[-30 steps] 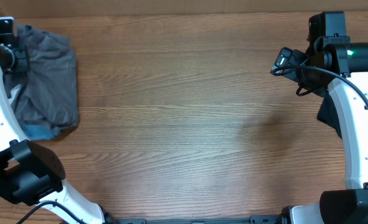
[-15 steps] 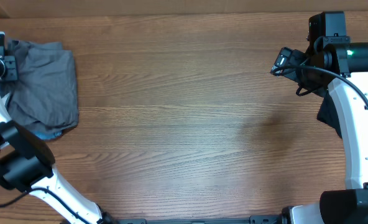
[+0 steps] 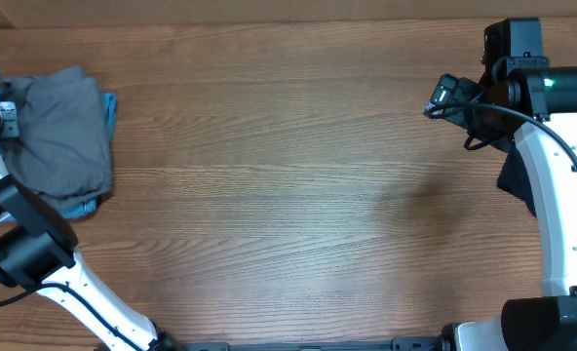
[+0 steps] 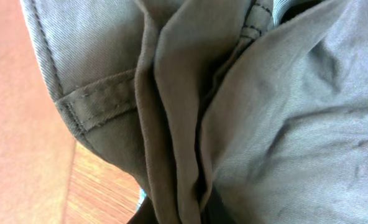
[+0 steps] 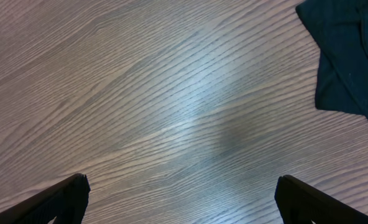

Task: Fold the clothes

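Past the early stage; at least some of the folding is done. The grey garment (image 3: 59,136) sits at the far left edge of the worktop (image 3: 288,195), a folded, roughly rectangular bundle on top of a light blue denim piece (image 3: 109,105) that peeks out at its right & lower edges. A fairly flat panel & a straight folded edge show.

The left end effector (image 3: 4,105) is at the garment's left side, jaws together. The left wrist view is filled w/ bunched grey cloth, seams & pleats running toward the fingers, so it looks clamped on a gathered fold. The right end effector (image 5: 184,193) hangs over bare wood at the right, jaws wide apart, holding nothing; a black garment (image 5: 345,56) lies near it.

Left to do, by my read: settle the folded grey piece on the denim, let go, then straighten it.
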